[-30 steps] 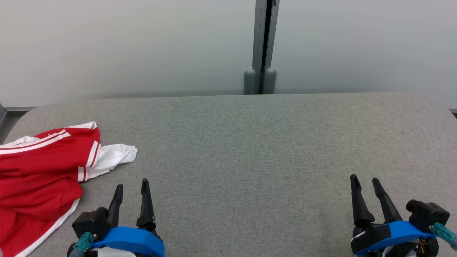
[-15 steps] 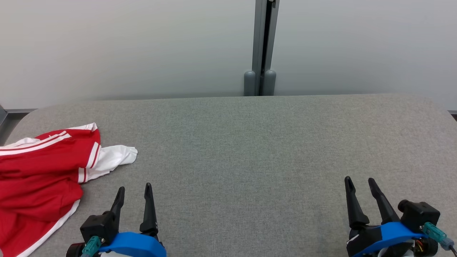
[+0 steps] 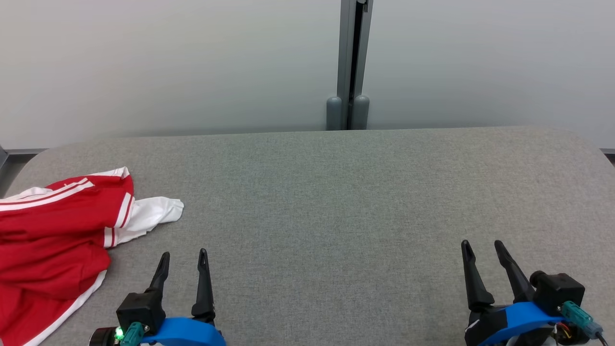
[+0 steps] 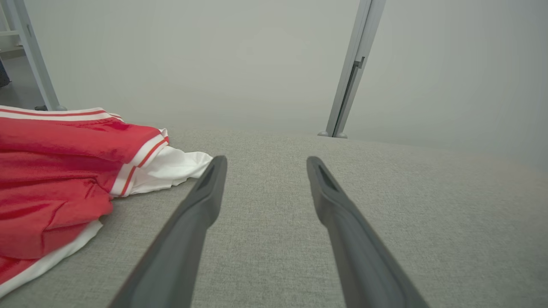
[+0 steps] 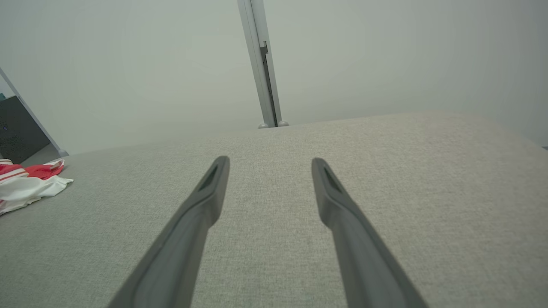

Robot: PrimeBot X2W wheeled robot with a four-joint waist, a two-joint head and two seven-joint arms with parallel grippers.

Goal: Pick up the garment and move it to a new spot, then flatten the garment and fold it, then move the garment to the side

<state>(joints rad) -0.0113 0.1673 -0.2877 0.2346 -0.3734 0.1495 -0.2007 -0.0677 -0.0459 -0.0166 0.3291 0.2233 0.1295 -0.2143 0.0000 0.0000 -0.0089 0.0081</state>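
The garment [image 3: 53, 226] is a red piece with white stripes and a white part, lying crumpled at the left edge of the grey table [image 3: 336, 192]. It also lies at the left of the left wrist view, garment [image 4: 64, 171], and as a small patch far left in the right wrist view, garment [image 5: 25, 184]. My left gripper [image 3: 184, 257] stands open near the front edge, just right of the garment and apart from it. My right gripper [image 3: 482, 246] is open at the front right, with nothing between its fingers. The left gripper [image 4: 263, 160] and the right gripper [image 5: 269, 161] each hover over bare cloth.
A pale wall runs behind the table, with a grey vertical post [image 3: 350, 62] at its middle. The table's rounded corners show at the far left and far right. A wide stretch of grey surface lies between the two grippers.
Both grippers have drawn back a little toward the front edge of the head view, still open. The garment has not moved.
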